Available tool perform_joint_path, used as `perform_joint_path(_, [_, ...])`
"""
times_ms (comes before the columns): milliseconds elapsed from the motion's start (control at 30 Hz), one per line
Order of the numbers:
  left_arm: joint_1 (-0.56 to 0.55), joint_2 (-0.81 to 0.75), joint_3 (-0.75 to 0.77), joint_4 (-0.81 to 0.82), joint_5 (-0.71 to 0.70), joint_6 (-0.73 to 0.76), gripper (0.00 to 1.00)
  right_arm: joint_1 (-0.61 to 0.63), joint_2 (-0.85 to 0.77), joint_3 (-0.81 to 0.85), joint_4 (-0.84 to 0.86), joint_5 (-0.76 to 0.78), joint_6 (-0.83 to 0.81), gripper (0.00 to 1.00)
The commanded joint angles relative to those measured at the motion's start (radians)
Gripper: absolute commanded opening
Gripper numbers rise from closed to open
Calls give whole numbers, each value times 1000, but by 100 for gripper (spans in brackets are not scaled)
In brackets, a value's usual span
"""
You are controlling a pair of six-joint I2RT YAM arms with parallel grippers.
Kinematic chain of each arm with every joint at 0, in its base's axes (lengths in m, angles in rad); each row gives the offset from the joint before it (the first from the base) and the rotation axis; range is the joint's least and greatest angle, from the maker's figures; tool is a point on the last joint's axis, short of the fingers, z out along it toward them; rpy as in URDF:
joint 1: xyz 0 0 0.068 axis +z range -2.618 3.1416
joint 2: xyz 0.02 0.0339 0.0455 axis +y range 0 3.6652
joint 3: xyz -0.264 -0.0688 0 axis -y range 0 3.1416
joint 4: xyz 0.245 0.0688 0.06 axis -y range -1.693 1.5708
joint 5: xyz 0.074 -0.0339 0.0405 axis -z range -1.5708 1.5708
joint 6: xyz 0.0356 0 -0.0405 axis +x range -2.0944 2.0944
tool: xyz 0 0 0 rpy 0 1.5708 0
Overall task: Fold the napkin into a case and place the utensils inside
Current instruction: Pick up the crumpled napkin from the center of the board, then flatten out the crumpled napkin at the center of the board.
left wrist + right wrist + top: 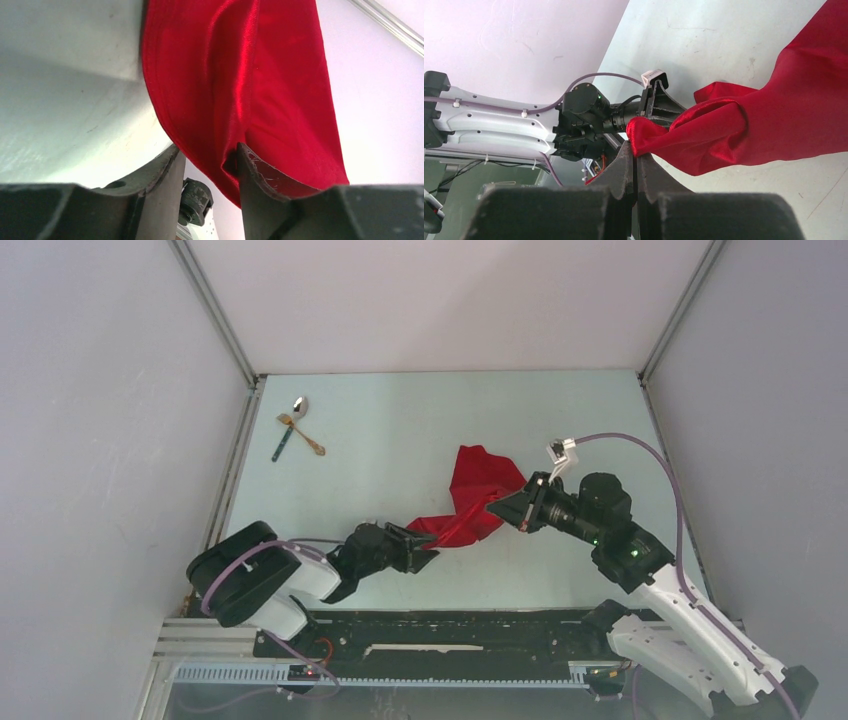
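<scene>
Napkin (478,495) unfolded, strung between claws: right claw (510,508) clamped on a corner, left claw (428,558) half-open around an edge. Utensils (295,430) lie at 11 o'clock, untouched. No case yet.

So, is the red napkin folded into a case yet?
No, unfolded: the napkin hangs creased and bunched, one edge pinched in the right hand.
</scene>
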State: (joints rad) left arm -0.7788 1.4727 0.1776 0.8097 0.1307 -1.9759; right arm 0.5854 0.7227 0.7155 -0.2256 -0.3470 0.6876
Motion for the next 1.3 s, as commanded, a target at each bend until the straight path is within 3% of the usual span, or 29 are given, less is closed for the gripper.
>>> perform_joint_path(0, [-23, 58, -21, 161, -46, -43, 44, -17, -1, 43, 52, -21, 15, 0])
perform_joint_path(67, [-22, 104, -33, 228, -66, -48, 37, -20, 4, 54, 46, -25, 13, 0])
perform_joint_path(167, [-15, 143, -43, 332, -94, -31, 15, -24, 7, 74, 6, -16, -20, 0])
perform_joint_path(233, [1, 108, -48, 319, -110, 9, 2, -33, 6, 104, -60, 30, -68, 0])
perform_joint_path(300, [32, 12, -38, 204, -109, 86, 0, -46, 0, 139, -141, 99, -140, 0])
perform_joint_path(333, [53, -64, -18, 92, -104, 141, 0, -56, -3, 158, -178, 136, -172, 0])
perform_joint_path(400, [102, -253, 68, -308, -123, 286, 0, -77, -5, 191, -245, 207, -229, 0])
perform_joint_path(467, [138, -441, 255, -780, -251, 472, 0, -111, 12, 221, -261, 270, -272, 0])
perform_joint_path(533, [209, -491, 408, -941, -289, 620, 0, -173, 51, 249, -231, 284, -299, 0])
perform_joint_path(633, [410, -395, 634, -1038, -105, 780, 0, -341, 178, 336, -143, 174, -302, 0])
perform_joint_path(800, [528, -90, 1147, -1160, -46, 1069, 0, -542, 476, 574, 2, 60, -301, 0])
perform_joint_path(967, [560, 180, 1782, -1304, 27, 1252, 0, -574, 777, 1105, -175, 15, -407, 0])
perform_joint_path(1000, [560, 204, 1855, -1319, 33, 1266, 0, -573, 814, 1189, -220, -3, -423, 0])
perform_joint_path(1133, [561, 194, 1934, -1321, 53, 1322, 0, -562, 844, 1298, -282, -51, -458, 0])
perform_joint_path(1267, [561, 64, 1703, -1270, 34, 1330, 0, -535, 737, 1132, -296, -46, -484, 0])
